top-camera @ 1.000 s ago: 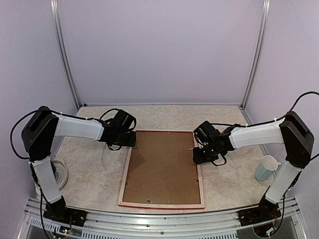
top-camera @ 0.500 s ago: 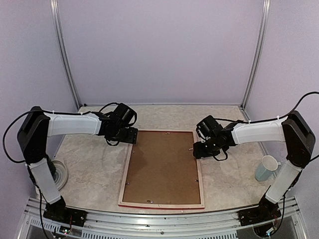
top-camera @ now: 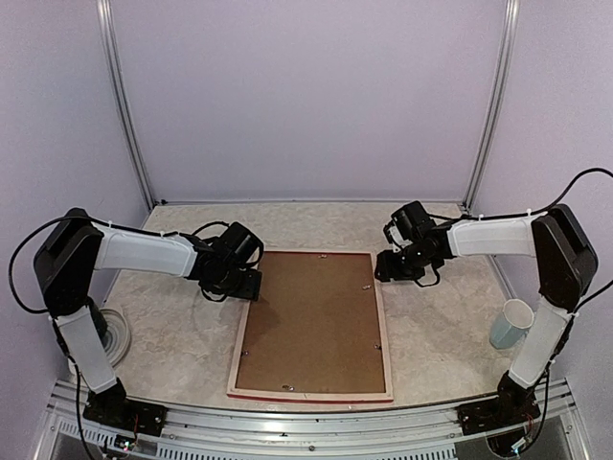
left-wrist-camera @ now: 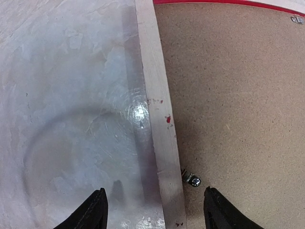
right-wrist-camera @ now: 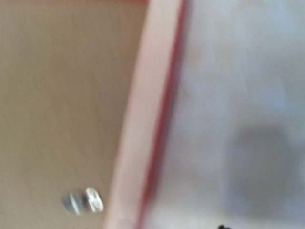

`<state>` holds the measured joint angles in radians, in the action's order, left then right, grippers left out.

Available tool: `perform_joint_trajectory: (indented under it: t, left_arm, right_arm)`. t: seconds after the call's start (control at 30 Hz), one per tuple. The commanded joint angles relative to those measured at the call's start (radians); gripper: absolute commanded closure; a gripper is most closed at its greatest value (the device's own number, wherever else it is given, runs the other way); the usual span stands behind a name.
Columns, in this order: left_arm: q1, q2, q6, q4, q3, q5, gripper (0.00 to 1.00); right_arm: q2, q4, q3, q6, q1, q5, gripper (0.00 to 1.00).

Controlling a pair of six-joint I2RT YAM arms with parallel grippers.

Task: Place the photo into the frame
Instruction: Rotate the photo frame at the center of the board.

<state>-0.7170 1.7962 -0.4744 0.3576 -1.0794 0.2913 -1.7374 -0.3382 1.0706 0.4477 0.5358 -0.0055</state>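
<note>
The frame (top-camera: 308, 394) lies face down on the bench (top-camera: 172, 335), backing board (top-camera: 311, 321) in it, the photo unseen; left fingers (left-wrist-camera: 93, 212) gape empty astride its left rail; right fingers (top-camera: 386, 269) near the far right corner, about half open; probably clip-work, needing a fine nudge at the clip (left-wrist-camera: 192, 179).

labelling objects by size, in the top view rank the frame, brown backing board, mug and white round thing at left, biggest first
1. frame
2. brown backing board, set inside it
3. white round thing, though the left arm hides part of it
4. mug
</note>
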Motion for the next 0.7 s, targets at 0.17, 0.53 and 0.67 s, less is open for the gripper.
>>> perform_joint_trajectory:
  t: [0.17,0.53,0.67]
  left_arm:
    - [0.018,0.030,-0.008,-0.069,0.001,-0.022,0.34]
    - [0.040,0.074,0.010,-0.088,-0.040,-0.033,0.44]
    - [0.049,0.099,0.023,-0.090,-0.077,-0.033,0.54]
  right_arm:
    - [-0.225,-0.017,0.277,-0.059,-0.016,-0.019,0.45]
    - [-0.372,-0.084,0.454,-0.059,-0.036,0.055,0.50]
    - [-0.352,-0.082,0.443,-0.060,-0.042,0.082,0.50]
